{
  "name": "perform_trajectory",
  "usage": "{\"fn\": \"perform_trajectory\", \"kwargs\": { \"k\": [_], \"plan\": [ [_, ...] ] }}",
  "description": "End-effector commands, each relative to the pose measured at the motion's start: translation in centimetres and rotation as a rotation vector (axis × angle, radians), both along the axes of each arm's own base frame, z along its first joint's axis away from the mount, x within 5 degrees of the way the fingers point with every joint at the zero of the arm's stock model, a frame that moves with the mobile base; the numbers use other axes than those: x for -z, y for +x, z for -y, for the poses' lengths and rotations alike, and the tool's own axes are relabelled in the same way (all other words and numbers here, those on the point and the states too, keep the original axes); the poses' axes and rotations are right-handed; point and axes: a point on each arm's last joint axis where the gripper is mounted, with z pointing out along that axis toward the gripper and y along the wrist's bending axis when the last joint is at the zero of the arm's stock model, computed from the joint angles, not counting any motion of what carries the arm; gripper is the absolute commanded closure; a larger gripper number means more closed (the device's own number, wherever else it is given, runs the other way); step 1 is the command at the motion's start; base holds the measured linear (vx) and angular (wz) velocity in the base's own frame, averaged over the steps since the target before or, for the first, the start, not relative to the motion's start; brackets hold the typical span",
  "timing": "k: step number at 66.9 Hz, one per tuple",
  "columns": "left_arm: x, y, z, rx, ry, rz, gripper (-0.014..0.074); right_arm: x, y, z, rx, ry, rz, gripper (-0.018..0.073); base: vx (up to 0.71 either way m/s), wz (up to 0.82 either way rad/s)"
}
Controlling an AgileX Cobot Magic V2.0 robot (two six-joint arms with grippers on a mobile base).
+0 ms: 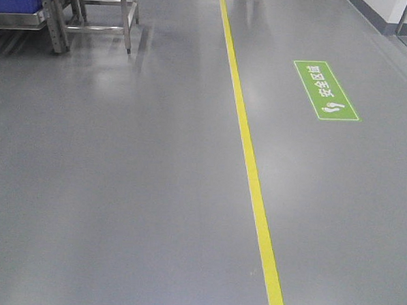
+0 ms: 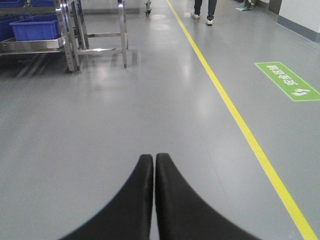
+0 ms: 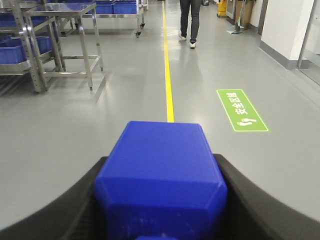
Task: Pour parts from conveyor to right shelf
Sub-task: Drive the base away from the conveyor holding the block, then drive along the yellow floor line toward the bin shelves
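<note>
I judge this is the carrying step. The right end effector point(image 3: 161, 161) clamps the blue part point(image 3: 160, 187) above the floor point(image 1: 119, 189). The left end effector point(image 2: 154, 159) has its fingers pressed together and holds nothing. Next, the base must approach the right shelf point(image 2: 66, 40), well apart at the floor's far left edge.

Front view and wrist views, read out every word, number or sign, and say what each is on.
"安全区域", white, with a footprint symbol, on the green floor sign.
No text shows on the blue block or the blue bins.
</note>
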Motion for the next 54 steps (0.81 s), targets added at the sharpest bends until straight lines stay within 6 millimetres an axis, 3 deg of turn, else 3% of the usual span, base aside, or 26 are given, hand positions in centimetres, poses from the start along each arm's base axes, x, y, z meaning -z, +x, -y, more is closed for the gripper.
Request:
{"fn": "perform_trajectory", "kwargs": {
  "k": [1,54],
  "plan": [
    [0.26,0.26,0.01,0.002,-0.011,0.031,0.0602,-1.60,0.05,0.13,0.015,-0.009,0.100,0.0565,0.61,-0.07],
    [0.26,0.26,0.01,0.002,-0.011,0.031,0.0602,-1.60,0.05,0.13,0.015,-0.009,0.101,0.0565,0.69,-0.19]
  ]
}}
